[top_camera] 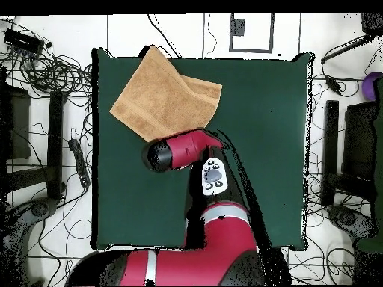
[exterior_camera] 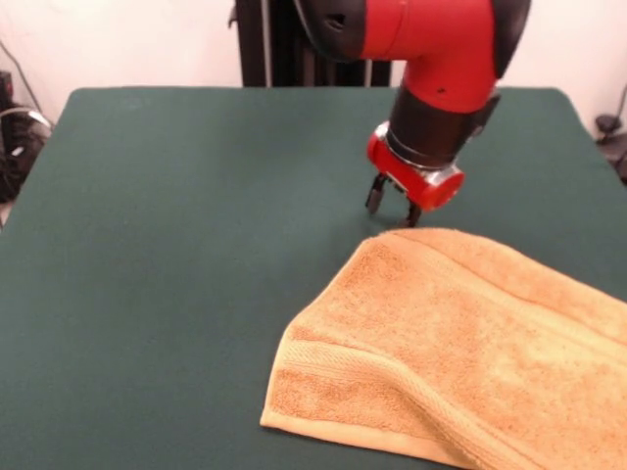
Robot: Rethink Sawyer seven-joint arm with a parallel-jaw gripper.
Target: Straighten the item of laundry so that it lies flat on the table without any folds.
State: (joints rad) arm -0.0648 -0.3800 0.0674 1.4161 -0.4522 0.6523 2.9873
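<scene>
The golden-orange towel [exterior_camera: 460, 343] lies at the near right of the dark green table [exterior_camera: 186, 215]. It is folded over on itself, with a ridge running across it and a woven band along its near hem. It runs out of the picture at the right and bottom. In the overhead view the towel [top_camera: 161, 93] lies at the table's [top_camera: 262, 134] upper left corner, one tip at the table's edge. My gripper [exterior_camera: 393, 210] hovers just behind the towel's far corner, fingers apart and empty. In the overhead view the red arm [top_camera: 183, 149] hides the gripper.
The black pedestal [exterior_camera: 284, 44] stands at the table's far side. Cables and equipment [top_camera: 52, 75] lie on the floor to the left of the table, and dark stands [top_camera: 351, 142] are to its right.
</scene>
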